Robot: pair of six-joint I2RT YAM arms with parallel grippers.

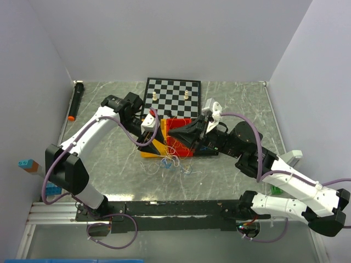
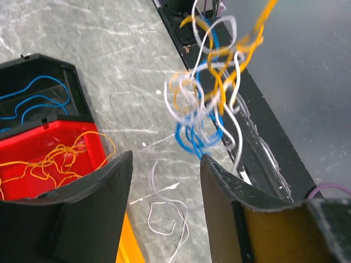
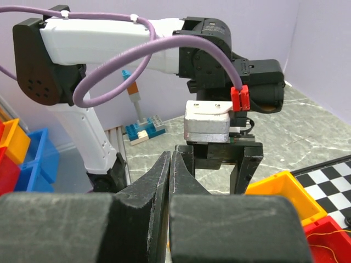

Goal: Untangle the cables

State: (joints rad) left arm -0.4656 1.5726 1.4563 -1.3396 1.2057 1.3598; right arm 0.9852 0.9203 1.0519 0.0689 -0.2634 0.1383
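Bunching in the upper centre of the left wrist view, the curly, hair-thin blue, orange-yellow and whitish cables [image 2: 205,104] made a loose knot. Its long axis ran roughly top to bottom, one orange strand leading off toward the top right edge. Below it the matte black left gripper [image 2: 166,170] stood spread, clear of the knot. The wedge-shaped right gripper [image 3: 170,164] was pressed together; any pinched wire could not be made out. At lower left, a glossy red plastic bin [image 2: 16,145] held thin orange wires.
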